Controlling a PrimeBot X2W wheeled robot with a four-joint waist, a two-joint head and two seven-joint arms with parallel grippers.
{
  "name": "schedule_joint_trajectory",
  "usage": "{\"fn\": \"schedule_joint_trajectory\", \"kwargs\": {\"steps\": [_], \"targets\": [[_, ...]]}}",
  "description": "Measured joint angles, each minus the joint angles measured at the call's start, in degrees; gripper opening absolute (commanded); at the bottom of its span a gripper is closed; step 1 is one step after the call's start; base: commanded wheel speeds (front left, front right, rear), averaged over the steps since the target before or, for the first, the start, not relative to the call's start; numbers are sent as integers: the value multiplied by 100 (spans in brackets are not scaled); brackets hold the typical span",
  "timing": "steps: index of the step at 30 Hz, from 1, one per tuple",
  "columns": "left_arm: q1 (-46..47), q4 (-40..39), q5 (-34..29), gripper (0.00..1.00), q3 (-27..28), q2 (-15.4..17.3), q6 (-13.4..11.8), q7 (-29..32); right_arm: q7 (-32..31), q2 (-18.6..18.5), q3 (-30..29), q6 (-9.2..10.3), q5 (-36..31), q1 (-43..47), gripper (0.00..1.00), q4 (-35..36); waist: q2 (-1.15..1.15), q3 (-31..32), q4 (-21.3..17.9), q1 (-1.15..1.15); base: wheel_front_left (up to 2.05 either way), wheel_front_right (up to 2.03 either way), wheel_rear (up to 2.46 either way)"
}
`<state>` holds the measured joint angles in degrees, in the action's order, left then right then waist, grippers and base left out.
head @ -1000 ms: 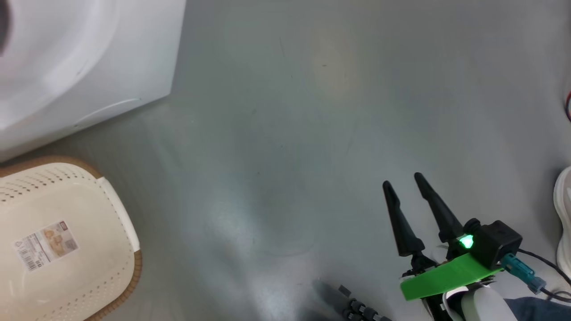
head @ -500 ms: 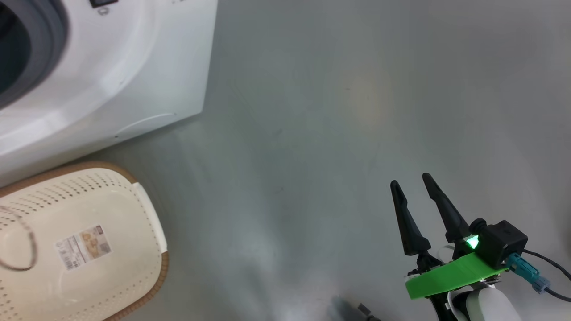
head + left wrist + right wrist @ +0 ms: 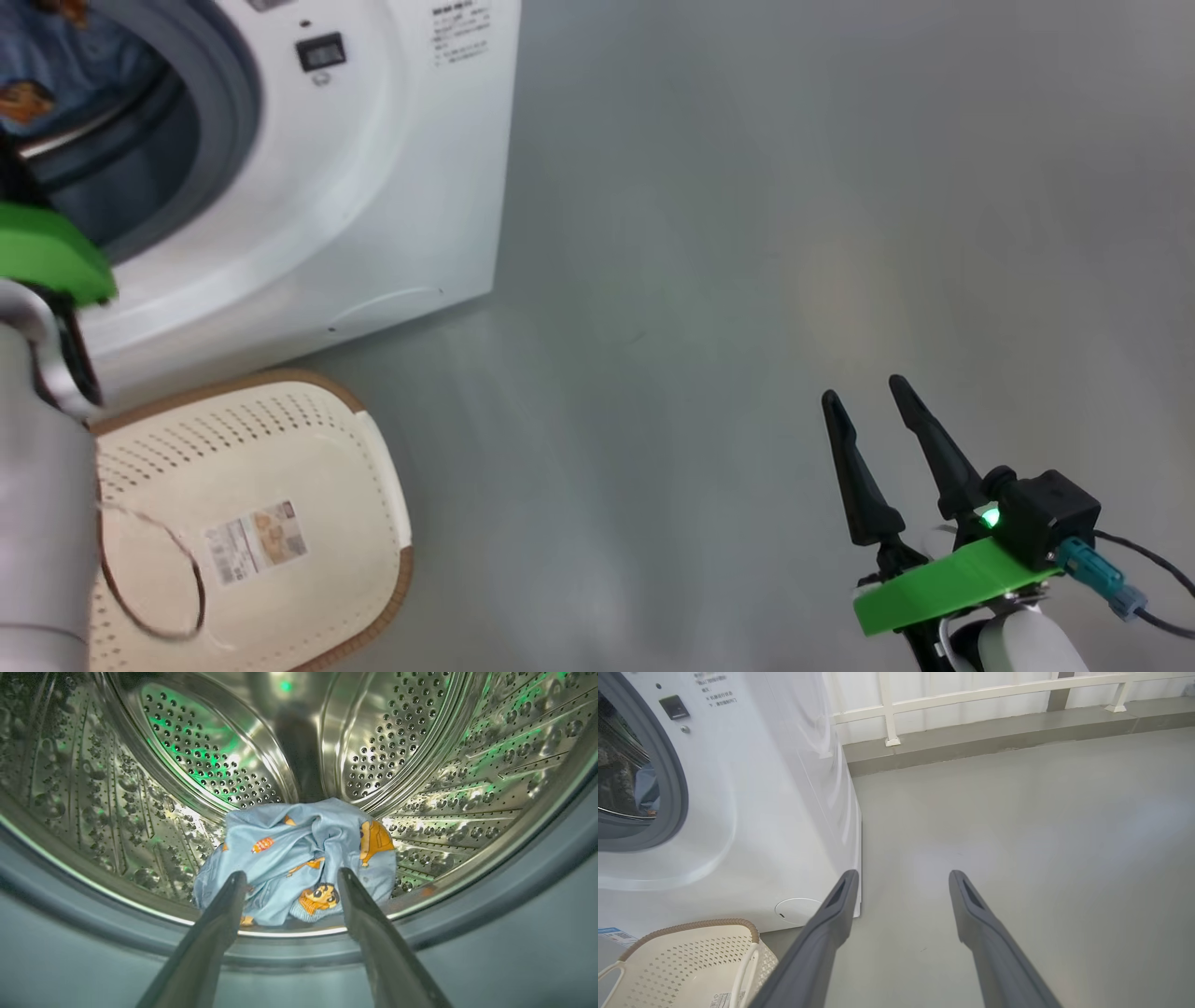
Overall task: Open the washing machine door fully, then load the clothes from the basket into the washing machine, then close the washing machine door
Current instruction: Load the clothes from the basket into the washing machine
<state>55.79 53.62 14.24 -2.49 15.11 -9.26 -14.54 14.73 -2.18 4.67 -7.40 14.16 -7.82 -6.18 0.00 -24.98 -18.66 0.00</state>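
Note:
The white washing machine (image 3: 373,187) stands at the upper left with its drum mouth uncovered; its door is out of view. Light blue clothes (image 3: 299,854) with orange figures lie bunched on the steel drum floor. My left gripper (image 3: 292,875) is open at the drum mouth, its fingertips just short of the clothes and holding nothing. In the head view its green bracket (image 3: 42,257) sits at the grey gasket. The cream basket (image 3: 364,467) stands on the floor in front of the machine, with just a paper label (image 3: 254,541) inside. My right gripper (image 3: 865,392) hangs open over bare floor.
A thin brown cable loop (image 3: 154,579) hangs from my left forearm (image 3: 37,523) over the basket. Grey floor (image 3: 728,233) stretches to the right of the machine. A white rail (image 3: 994,693) and a low step run along the back wall.
The head camera has swung, so the machine and basket sit further right and lower. The drum mouth with the clothes and my left arm have come into view. The right gripper has hardly moved.

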Motion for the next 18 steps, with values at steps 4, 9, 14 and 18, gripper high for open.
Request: {"fn": "schedule_joint_trajectory", "kwargs": {"steps": [4,9,14,18], "targets": [[-380,-100,2,100,56,-131,78,0,0,1,-77,0,-42,137,100,-33,0,267,107,0,0,0,0],[-914,-352,-25,100,33,-404,327,1,0,-15,-204,0,-48,253,100,-67,0,602,277,0,0,0,0],[-1427,-554,-127,100,-27,-634,347,1,0,-15,-275,0,-97,342,100,-87,0,920,489,0,0,0,0],[-1700,-634,-99,100,15,-815,346,1,0,-26,-377,0,-97,388,100,-86,0,1134,679,0,0,0,0]]}}
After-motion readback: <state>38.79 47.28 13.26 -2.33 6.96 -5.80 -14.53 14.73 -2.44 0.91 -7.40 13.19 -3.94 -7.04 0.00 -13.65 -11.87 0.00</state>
